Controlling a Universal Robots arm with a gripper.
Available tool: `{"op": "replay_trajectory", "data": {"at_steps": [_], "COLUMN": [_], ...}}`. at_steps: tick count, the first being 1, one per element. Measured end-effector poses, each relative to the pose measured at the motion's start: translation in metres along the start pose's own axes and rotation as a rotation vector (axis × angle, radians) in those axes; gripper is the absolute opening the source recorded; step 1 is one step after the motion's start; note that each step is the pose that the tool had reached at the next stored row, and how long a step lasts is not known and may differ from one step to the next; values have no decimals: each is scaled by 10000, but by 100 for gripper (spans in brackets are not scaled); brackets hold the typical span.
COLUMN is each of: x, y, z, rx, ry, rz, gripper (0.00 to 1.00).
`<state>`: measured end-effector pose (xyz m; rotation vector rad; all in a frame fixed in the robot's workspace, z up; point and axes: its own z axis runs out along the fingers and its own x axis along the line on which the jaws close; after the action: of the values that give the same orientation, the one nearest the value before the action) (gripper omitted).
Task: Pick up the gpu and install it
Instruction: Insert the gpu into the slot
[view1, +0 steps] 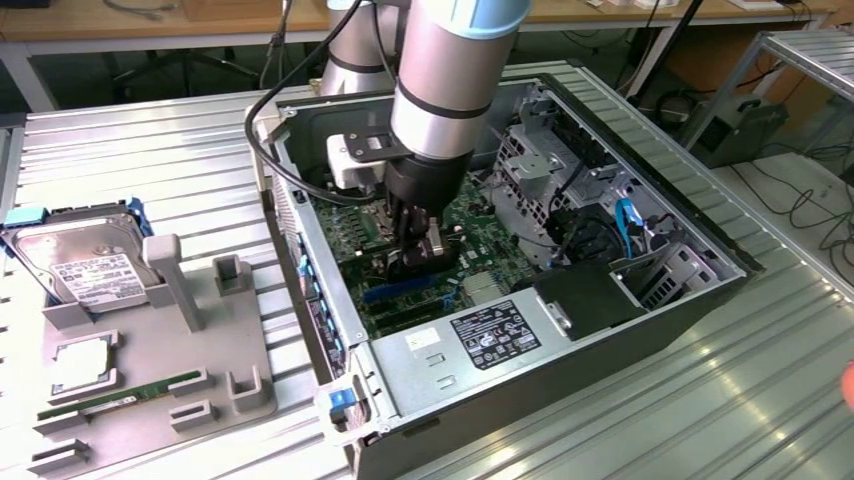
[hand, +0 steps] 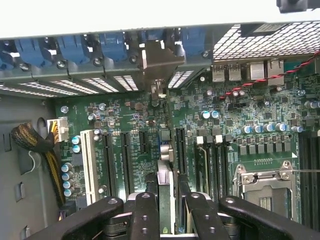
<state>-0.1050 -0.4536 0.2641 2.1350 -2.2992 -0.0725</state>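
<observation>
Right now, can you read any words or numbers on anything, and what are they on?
None can be read.
Power supply label: print too small.
Hard drive label: print too blurred.
Small white sticker on the computer case: unreadable.
Motherboard markings: too tiny.

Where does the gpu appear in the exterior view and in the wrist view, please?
Exterior view: the gpu stands edge-on in the gripper, inside the open computer case, above the motherboard.
Wrist view: the gpu is seen edge-on between the fingers, its bracket toward the rear slots.
Shared landmark: the green motherboard.
</observation>
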Motion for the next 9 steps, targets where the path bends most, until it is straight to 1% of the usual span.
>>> {"op": "replay_trajectory", "data": {"at_steps": [2,4,5,6,7,8,9], "x": [0,0,0,0,0,1,0], "y": [0,0,1,0,0,0,0], "z": [4,8,9,9,10,10,11], "rx": [4,11,16,23,31,37,46], "ry": [56,130,197,280,377,494,593], "rz": [3,5,9,12,15,17,21], "gripper": [26,26,26,26,26,26,26]}}
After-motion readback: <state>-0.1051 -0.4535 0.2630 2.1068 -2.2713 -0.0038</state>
